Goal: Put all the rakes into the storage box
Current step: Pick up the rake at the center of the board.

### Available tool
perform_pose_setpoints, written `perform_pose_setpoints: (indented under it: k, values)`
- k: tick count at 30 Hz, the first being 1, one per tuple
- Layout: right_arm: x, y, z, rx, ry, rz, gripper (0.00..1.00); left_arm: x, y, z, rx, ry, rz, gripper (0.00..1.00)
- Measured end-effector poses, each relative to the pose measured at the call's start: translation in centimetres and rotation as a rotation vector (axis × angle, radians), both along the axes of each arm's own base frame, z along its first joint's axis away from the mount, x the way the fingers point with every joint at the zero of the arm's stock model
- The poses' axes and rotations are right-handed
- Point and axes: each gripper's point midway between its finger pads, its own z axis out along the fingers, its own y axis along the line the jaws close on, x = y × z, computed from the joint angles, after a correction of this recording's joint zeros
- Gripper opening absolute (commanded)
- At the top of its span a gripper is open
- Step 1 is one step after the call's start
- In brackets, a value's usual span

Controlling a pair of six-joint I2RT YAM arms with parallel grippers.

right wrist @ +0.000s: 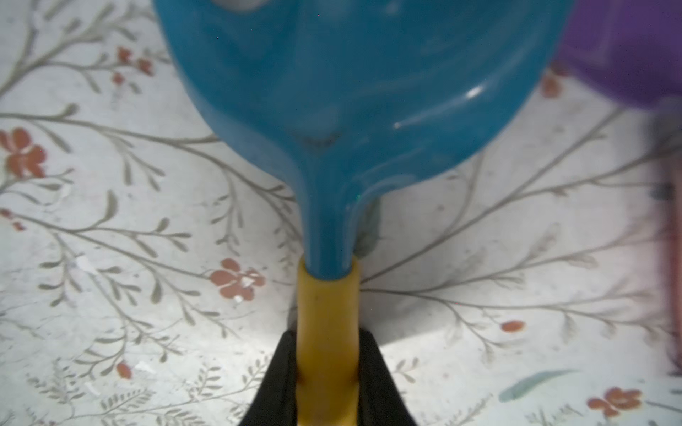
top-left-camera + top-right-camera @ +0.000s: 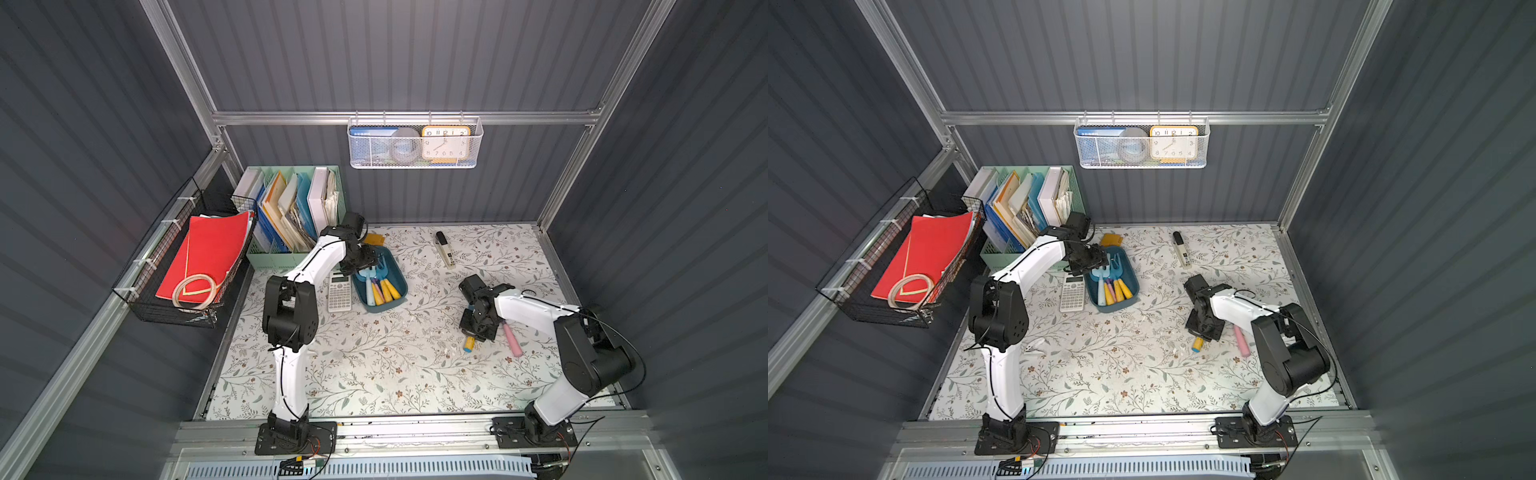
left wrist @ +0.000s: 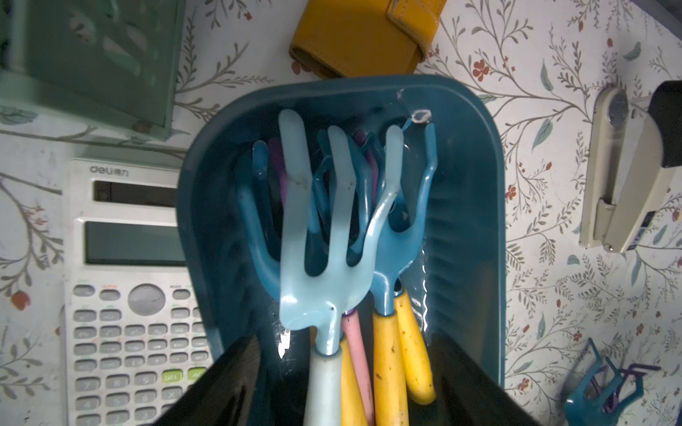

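The storage box (image 2: 400,277) (image 2: 1130,277) (image 3: 479,184) is a teal tub on the mat, and several rakes lie in it with handles toward me. A pale blue rake (image 3: 324,236) lies on top. My left gripper (image 2: 365,262) (image 2: 1100,259) (image 3: 345,343) hovers over the box, open, with its jaws wide on either side of the handles and touching none. My right gripper (image 2: 478,328) (image 2: 1204,328) (image 1: 327,335) is low over the mat at the right, shut on the yellow handle (image 1: 327,302) of a blue rake (image 1: 350,92).
A pink-handled purple rake (image 2: 512,338) (image 1: 627,48) lies beside the right gripper. A calculator (image 2: 340,291) touches the box's left side, and a yellow wallet (image 3: 354,37) lies behind it. A stapler (image 2: 444,249), a mint file organiser (image 2: 291,216) and a black wire basket (image 2: 199,257) are nearby.
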Motion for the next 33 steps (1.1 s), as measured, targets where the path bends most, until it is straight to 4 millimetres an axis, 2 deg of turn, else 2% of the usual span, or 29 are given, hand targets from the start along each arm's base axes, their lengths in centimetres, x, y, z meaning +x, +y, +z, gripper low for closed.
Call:
perform_pose_setpoints:
  k: [4,8,12,18,25,27,30,33]
  values:
    - [2.5,4.3,1.3,0.101,-0.064,0.125,0.04,0.0,-2.2,0.7,-0.108,-0.014,-0.091,0.87]
    - [5.7,9.5,4.9,0.203,-0.179,0.275,0.04,-0.6,-5.5,2.0,-0.293,-0.032,-0.229,0.88]
    - [6.9,13.3,7.8,0.315,-0.247,0.392,0.05,-1.5,-7.6,3.3,-0.455,-0.034,-0.334,0.88]
    - [6.2,15.1,8.7,0.426,-0.237,0.47,0.06,-2.8,-9.3,5.1,-0.629,-0.037,-0.441,0.86]
    - [7.1,17.0,9.9,0.495,-0.254,0.52,0.07,-3.7,-10.5,6.9,-0.751,-0.042,-0.518,0.74]
    - [7.6,17.6,10.6,0.513,-0.268,0.531,0.07,-3.7,-10.6,6.7,-0.759,-0.033,-0.519,0.68]
    - [8.6,18.6,11.9,0.544,-0.3,0.548,0.07,-3.4,-10.6,5.7,-0.762,-0.004,-0.508,0.49]
    - [9.6,19.5,12.7,0.566,-0.317,0.561,0.07,-3.2,-10.7,4.5,-0.767,0.032,-0.496,0.36]
